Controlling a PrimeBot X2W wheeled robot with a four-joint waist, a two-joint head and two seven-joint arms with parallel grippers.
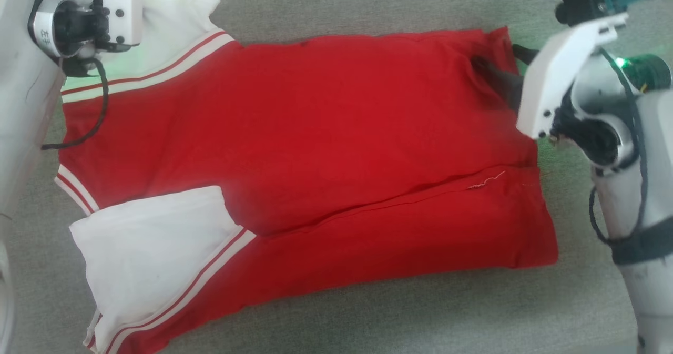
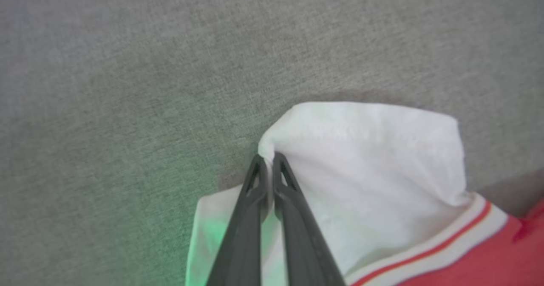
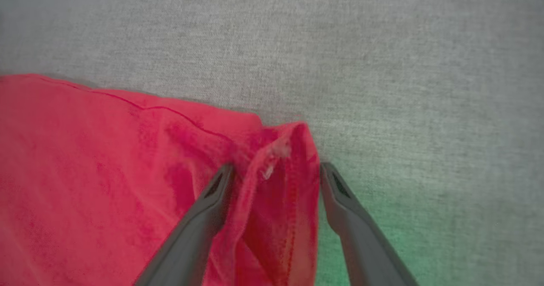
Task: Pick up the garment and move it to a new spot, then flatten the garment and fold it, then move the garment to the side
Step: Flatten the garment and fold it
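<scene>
Head view: the bright red soft jersey garment with white sleeves and striped trim (image 1: pixel 336 133) lies spread on the grey woven surface (image 1: pixel 368 312). Its long axis runs straight from one arm to the other, sleeve end under the pale left wrist housing (image 1: pixel 100 12), hem end at the right gripper (image 1: pixel 507 70). Both arms sit at the garment's far long edge, one per end, so neither is nearer; each has its own corner. The near long edge looks already turned over along a straight line.

Left wrist view: the left gripper (image 2: pixel 266 158) is pinched narrow, jaws almost together with a nip of the white sleeve (image 2: pixel 374 162) edge between the tips. From the tips the sleeve spreads right and back toward the wrist, with striped trim and red body further back-right. Bare grey surface lies ahead and left.

Right wrist view: the right gripper stands wide, nothing clamped. The red hem corner (image 3: pixel 289 150) rises as a small ridge between the two fingers (image 3: pixel 199 218) — the left one against the red cloth, the right one just beside the cloth edge over grey. The garment's body lies left of and behind the tips; ahead is bare surface.

Judgement: the next move turns on that end-to-end axis. The right jaws probably have to close on the ridge first; then both ends can be drawn apart to flatten, or carried back toward the robot for a fold. With only the left end held, a pull would likely skew the cloth.
</scene>
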